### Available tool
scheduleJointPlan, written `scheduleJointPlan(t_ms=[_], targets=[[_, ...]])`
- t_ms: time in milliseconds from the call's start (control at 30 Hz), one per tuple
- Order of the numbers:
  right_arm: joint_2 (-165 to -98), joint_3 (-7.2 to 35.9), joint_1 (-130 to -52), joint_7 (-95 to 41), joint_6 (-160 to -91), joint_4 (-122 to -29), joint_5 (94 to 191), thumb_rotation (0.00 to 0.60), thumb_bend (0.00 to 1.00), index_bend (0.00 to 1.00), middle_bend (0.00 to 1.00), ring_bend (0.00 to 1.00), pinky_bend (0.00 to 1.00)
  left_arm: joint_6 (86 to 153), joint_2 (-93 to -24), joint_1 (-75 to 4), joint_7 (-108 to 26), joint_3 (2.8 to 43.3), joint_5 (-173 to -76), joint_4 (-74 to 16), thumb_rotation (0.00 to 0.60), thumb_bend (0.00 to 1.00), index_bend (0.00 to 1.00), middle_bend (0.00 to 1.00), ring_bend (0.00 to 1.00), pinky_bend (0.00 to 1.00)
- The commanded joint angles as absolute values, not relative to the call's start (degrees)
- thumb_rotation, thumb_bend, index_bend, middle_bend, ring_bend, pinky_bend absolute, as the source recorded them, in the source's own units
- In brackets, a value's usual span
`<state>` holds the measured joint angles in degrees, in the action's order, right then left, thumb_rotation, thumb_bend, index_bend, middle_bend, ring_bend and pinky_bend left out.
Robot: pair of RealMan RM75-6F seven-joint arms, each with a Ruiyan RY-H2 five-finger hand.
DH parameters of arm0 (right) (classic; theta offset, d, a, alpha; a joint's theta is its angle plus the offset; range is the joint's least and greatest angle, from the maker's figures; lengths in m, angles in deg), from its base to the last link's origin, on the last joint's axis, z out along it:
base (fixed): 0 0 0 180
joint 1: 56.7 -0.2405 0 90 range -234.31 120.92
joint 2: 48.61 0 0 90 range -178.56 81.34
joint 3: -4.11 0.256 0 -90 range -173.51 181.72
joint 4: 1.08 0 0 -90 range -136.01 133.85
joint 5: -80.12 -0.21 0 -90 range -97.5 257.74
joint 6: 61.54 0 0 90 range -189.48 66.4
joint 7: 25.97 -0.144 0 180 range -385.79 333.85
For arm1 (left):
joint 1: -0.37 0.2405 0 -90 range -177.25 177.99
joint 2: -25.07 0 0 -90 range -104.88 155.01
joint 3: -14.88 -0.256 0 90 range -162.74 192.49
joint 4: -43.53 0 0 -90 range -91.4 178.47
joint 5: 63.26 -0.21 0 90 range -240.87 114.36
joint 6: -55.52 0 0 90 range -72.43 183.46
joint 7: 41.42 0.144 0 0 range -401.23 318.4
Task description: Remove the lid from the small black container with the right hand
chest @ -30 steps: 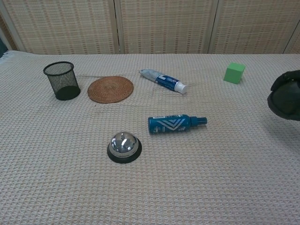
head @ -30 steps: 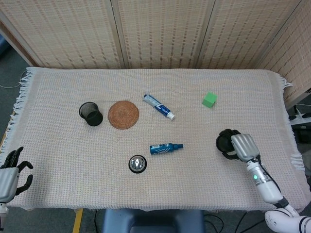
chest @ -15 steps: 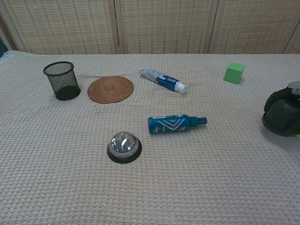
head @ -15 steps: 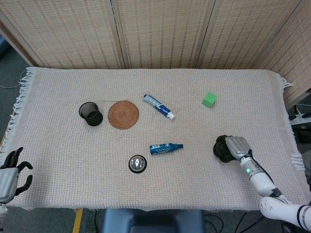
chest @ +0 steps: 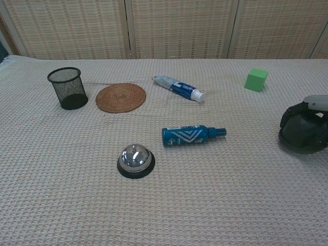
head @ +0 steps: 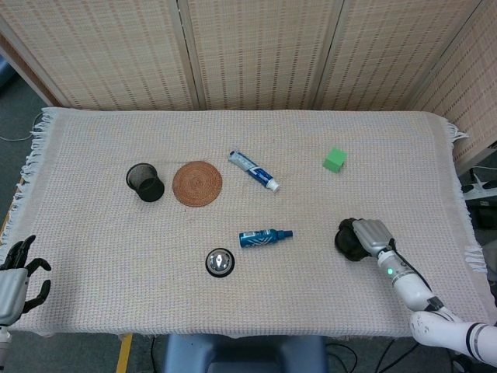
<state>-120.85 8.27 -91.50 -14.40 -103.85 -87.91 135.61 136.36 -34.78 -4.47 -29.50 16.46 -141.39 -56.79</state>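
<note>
The right hand [head: 371, 233] wraps around a dark round thing [chest: 302, 134], seemingly the lid, low over the desk [head: 101, 249] at near right, probably to set it aside.

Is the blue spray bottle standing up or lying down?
Lying down: the blue spray bottle rests on its side on the cloth, its dark nozzle pointing right.
</note>
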Motion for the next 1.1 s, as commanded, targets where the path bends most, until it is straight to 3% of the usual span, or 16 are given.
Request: scheduleJointPlan(t_ms=[33,200,367,633,733,1100], targets=[[-120.5,7.9,-91.5,-14.8,-103.6,-87.8,136.1,0.6,0.21,0.54,0.2,0.14,0.59,136.4,-34.8,-4.5,-29.5,16.5,-141.4,-56.8,0.6,0.42,0.45,0.0,0.02,0.4],[-119.7,7.3,-91.8,-14.9,-102.7,-88.0,135.9,0.6,0.21,0.47,0.1,0.03,0.36,136.3,-34.8,-4.5,-29.4,16.4,-141.4,-56.8,0.6,0.42,0.45,0.0,0.02,0.4],[-118.9,6.6,-92.3,-14.7,-101.4,-88.3,135.0,0.6,0.21,0.36,0.06,0.0,0.21,136.1,-34.8,-4.6,-29.4,16.4,-141.3,-56.8,0.6,0.42,0.45,0.0,0.02,0.4],[-117.7,6.1,-92.4,-15.4,-101.3,-89.7,135.9,0.6,0.2,0.05,0.0,0.0,0.02,136.4,-34.7,-4.5,-29.5,16.5,-141.4,-56.9,0.6,0.42,0.45,0.0,0.02,0.4],[-117.1,5.9,-92.5,-15.5,-101.3,-89.9,136.0,0.6,0.18,0.0,0.0,0.0,0.0,136.5,-34.7,-4.5,-29.5,16.5,-141.5,-56.9,0.6,0.42,0.45,0.0,0.02,0.4],[-115.9,5.9,-90.4,-16.6,-106.5,-93.0,139.3,0.6,0.16,0.0,0.0,0.0,0.02,136.3,-34.8,-4.5,-29.2,16.4,-141.4,-56.9,0.6,0.42,0.45,0.0,0.02,0.4]])
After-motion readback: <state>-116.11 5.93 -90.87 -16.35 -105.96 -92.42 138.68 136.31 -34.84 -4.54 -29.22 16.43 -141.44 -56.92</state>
